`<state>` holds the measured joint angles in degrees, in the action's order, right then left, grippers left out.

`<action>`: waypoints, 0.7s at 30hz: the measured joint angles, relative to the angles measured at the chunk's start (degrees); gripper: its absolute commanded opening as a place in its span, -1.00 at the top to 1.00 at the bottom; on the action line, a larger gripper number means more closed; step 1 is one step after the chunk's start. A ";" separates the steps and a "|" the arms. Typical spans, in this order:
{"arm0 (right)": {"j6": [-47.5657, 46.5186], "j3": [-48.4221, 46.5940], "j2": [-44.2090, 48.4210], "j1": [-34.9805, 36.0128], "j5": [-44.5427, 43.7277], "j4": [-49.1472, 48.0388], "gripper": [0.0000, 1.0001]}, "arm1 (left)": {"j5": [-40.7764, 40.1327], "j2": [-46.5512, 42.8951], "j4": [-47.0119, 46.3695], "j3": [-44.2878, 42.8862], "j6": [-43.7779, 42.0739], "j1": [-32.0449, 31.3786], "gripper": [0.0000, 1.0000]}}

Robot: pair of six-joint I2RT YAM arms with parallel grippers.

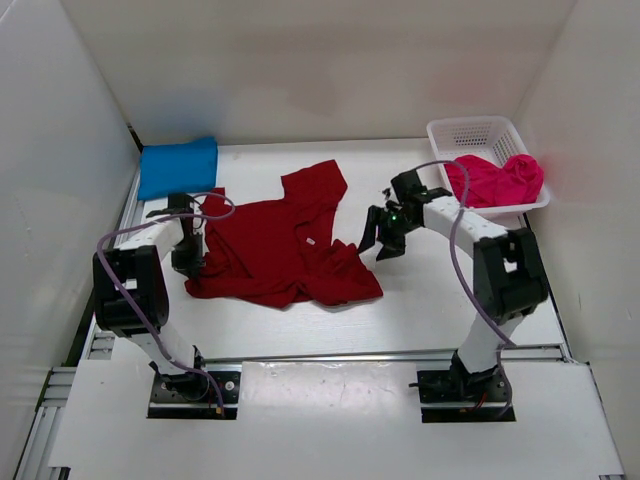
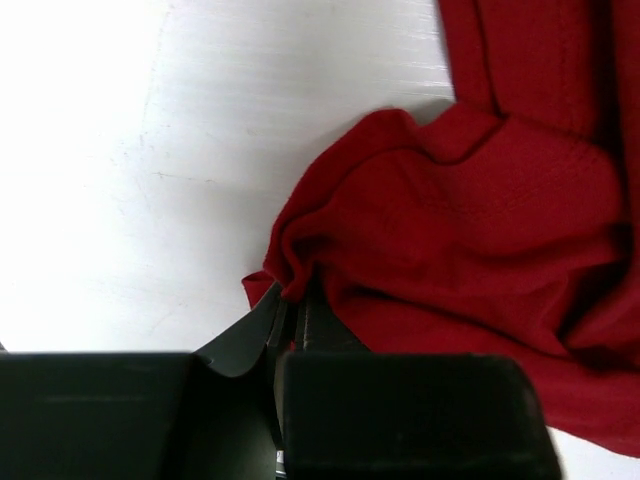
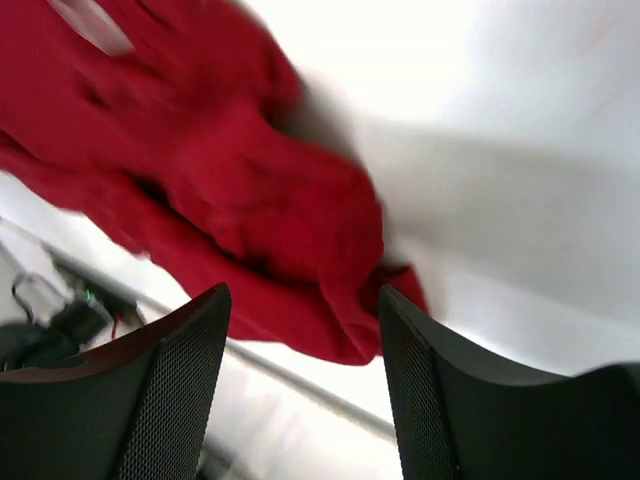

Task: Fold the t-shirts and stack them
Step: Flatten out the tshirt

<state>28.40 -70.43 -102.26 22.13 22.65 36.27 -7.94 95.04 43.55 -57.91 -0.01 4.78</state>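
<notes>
Now, starting at the left, we see the bright blue t-shirt (image 1: 178,167) lying folded in the far left corner of the table (image 1: 440,300), close to the left arm and to the dark red shirt.

Nearer than it, the left gripper (image 1: 188,258) is down at the left edge of the dark red t-shirt (image 1: 280,245). In the left wrist view we see its jaws closed narrow on a bunched fold of that shirt's edge, the cloth puckering up right at the fingertips (image 2: 312,305) and spreading away to the right over the bare white surface.

The red shirt itself lies unfolded and rumpled across the middle of the table, one sleeve pointing to the far side and its near right corner crumpled into a ridge.

Just beside that right edge we find the right gripper (image 1: 383,235), lifted a little off the table. In its wrist view, which is blurred, we see its two fingers (image 3: 170,380) standing wide apart, with red cloth showing below and between them but not clamped; we cannot tell whether either finger touches it.

At the far right stands the white mesh basket (image 1: 470,125). In it lies the bright pink-magenta t-shirt (image 1: 495,180), heaped and unfolded, bulging above the rim on the right side.
</notes>
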 measured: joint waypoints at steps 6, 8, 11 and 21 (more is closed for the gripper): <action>-2.89 6.80 15.72 -0.76 -7.06 -3.63 -0.16 | -0.07 0.00 0.20 0.00 -0.02 -0.46 0.79; -4.04 12.68 20.13 -0.74 -8.66 -3.96 0.14 | -0.09 0.00 0.20 0.00 0.00 -0.48 0.79; -5.03 21.42 21.77 -0.68 -9.46 -4.44 0.11 | -0.13 0.00 0.22 0.00 0.00 -0.46 0.79; -8.15 28.26 21.75 4.79 -9.68 -7.85 -0.26 | -0.20 -0.22 0.20 1.05 0.00 -0.46 0.79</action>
<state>20.25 -42.17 -80.51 26.92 12.97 28.42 -8.14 94.83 43.75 -56.86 -0.01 4.32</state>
